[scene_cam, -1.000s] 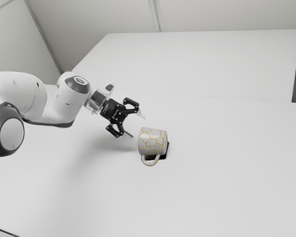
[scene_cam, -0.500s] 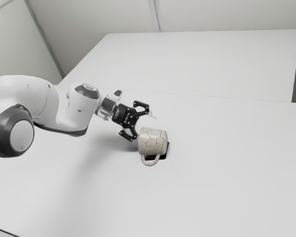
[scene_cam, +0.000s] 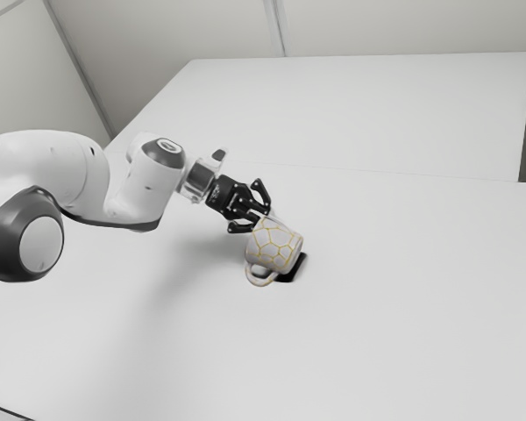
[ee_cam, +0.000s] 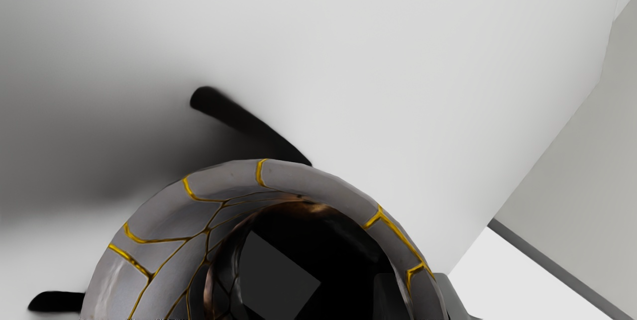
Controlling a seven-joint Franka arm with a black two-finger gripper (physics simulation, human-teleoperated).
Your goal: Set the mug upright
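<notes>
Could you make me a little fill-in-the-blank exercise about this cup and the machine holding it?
1. Thin lines coloured ____ run over the mug.
2. The pincer grips the mug at the edge of its open end, called the ____.
3. The loop jutting from the mug's side is its ____.
4. The mug leans, so it is not yet standing ____.

Missing words: gold; rim; handle; upright.

Pale gold-veined mug [scene_cam: 274, 246], tilted, in the jaws
</notes>
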